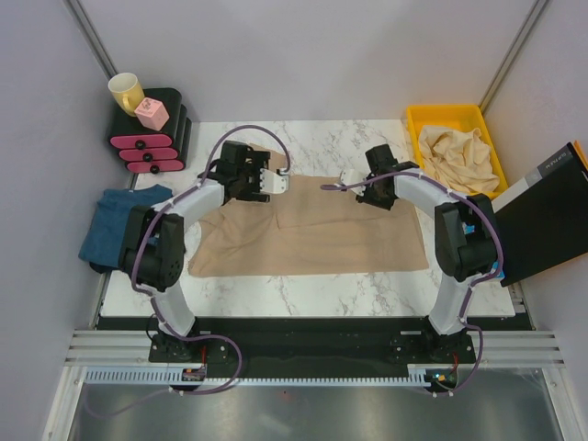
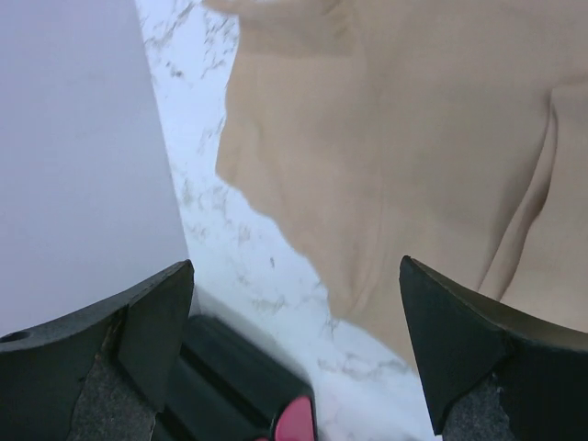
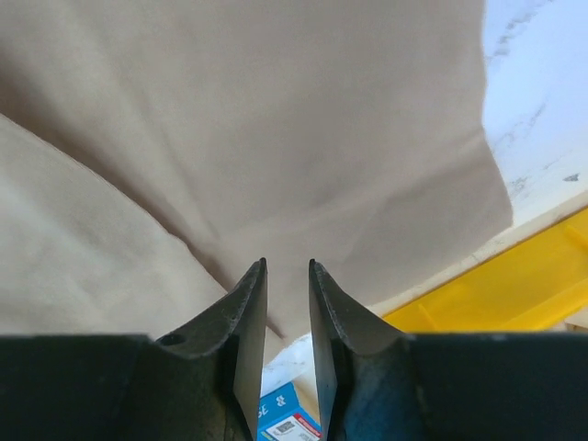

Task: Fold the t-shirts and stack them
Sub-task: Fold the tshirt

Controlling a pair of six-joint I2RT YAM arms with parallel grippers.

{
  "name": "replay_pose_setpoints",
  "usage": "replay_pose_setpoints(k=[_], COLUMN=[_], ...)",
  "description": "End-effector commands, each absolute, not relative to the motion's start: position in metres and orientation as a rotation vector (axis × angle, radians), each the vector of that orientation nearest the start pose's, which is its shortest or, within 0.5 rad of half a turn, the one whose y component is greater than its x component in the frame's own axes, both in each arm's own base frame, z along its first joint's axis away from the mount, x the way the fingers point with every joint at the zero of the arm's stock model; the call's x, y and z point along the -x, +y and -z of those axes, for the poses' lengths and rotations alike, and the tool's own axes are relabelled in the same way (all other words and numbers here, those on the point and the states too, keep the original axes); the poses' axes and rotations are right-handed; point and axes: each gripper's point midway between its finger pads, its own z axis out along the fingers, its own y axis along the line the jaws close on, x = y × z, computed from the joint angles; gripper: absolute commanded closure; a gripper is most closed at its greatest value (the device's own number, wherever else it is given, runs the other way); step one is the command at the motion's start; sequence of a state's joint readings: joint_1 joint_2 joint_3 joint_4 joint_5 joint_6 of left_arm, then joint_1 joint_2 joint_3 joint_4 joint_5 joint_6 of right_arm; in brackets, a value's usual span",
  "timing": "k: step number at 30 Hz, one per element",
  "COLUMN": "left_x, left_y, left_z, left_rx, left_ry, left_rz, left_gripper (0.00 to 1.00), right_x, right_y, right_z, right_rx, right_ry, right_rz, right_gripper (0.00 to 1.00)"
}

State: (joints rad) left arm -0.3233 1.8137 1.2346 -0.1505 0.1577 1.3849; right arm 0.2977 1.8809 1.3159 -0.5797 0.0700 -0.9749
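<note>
Our left gripper [image 2: 296, 265] stands wide open with nothing between its dark fingers, hanging over the upper-left edge of the tan cotton t-shirt [image 1: 312, 239]. Our right gripper [image 3: 288, 262] shows only a narrow empty gap between its jaws, with no cloth pinched, and sits above the shirt's upper-right edge. The shirt lies spread across the middle of the white marble-patterned table [image 1: 303, 294]. Its top edge is between the two grippers, and a long crease runs down under the right one. At the left of the top view a teal-blue t-shirt [image 1: 119, 225] hangs off the table's side. At the upper right, crumpled beige t-shirts [image 1: 457, 154] fill a yellow plastic bin [image 1: 441, 112]. We judge the fold to be only partly made, and we see several risks. With so slim a gap, the right jaws could ride over the fabric and close on nothing. They could also catch only the top layer at the crease, which would skew the fold. An uneven lift between the two arms would drag the shirt toward its lower-left corner, which lies well inside the table's edge. The left arm also works close to the black and pink rack [image 1: 152, 138] at the upper left, so a wide swing could knock it.
</note>
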Motion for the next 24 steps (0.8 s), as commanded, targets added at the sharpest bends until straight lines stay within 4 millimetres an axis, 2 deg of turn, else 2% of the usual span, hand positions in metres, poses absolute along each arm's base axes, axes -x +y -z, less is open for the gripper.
replay_pose_setpoints(k=[1, 3, 4, 5, 6, 7, 8, 9, 11, 12, 13, 14, 15, 18, 24], left_x=[-0.448, -0.410, -0.398, -0.389, -0.375, -0.370, -0.369, -0.377, -0.395, -0.416, -0.424, -0.429, -0.440, -0.441, -0.419], left_y=[-0.130, -0.121, -0.119, -0.116, -0.112, -0.111, -0.107, -0.107, -0.099, -0.100, -0.099, -0.099, -0.102, -0.104, -0.098], left_z=[-0.148, -0.114, -0.110, -0.100, -0.081, -0.070, -0.060, -0.057, -0.041, -0.051, -0.052, -0.045, -0.056, -0.056, -0.043], left_rx=[-1.826, -1.972, -2.003, -2.046, -2.085, -2.108, -2.114, -2.089, -2.026, -1.967, -1.934, -1.893, -1.864, -1.865, -1.945], left_ry=[1.432, 1.451, 1.440, 1.423, 1.440, 1.450, 1.484, 1.489, 1.597, 1.605, 1.639, 1.701, 1.705, 1.701, 1.677], left_rz=[-0.342, -0.261, -0.250, -0.244, -0.213, -0.193, -0.201, -0.239, -0.291, -0.333, -0.336, -0.305, -0.302, -0.292, -0.283], left_gripper=[0.01, 0.01, 0.01, 0.02, 0.02, 0.02, 0.03, 0.04, 0.16, 0.21, 0.31, 0.36, 0.39, 0.41, 0.39], right_x=[-0.410, -0.390, -0.382, -0.371, -0.368, -0.371, -0.376, -0.382, -0.405, -0.413, -0.425, -0.429, -0.432, -0.440, -0.437], right_y=[0.084, 0.078, 0.074, 0.067, 0.064, 0.061, 0.062, 0.061, 0.067, 0.069, 0.074, 0.076, 0.079, 0.079, 0.075], right_z=[-0.078, -0.069, -0.064, -0.051, -0.046, -0.037, -0.034, -0.032, -0.031, -0.033, -0.036, -0.037, -0.038, -0.042, -0.042], right_rx=[1.563, 1.716, 1.758, 1.829, 1.841, 1.839, 1.818, 1.784, 1.709, 1.654, 1.632, 1.620, 1.609, 1.591, 1.580], right_ry=[2.246, 2.209, 2.210, 2.214, 2.226, 2.238, 2.245, 2.265, 2.261, 2.277, 2.270, 2.268, 2.268, 2.260, 2.262], right_rz=[0.085, 0.067, 0.074, 0.082, 0.093, 0.109, 0.127, 0.149, 0.172, 0.169, 0.167, 0.158, 0.150, 0.167, 0.191], right_gripper=[0.69, 0.73, 0.75, 0.84, 0.88, 0.90, 0.94, 0.96, 1.00, 1.00, 1.00, 1.00, 1.00, 1.00, 0.99])
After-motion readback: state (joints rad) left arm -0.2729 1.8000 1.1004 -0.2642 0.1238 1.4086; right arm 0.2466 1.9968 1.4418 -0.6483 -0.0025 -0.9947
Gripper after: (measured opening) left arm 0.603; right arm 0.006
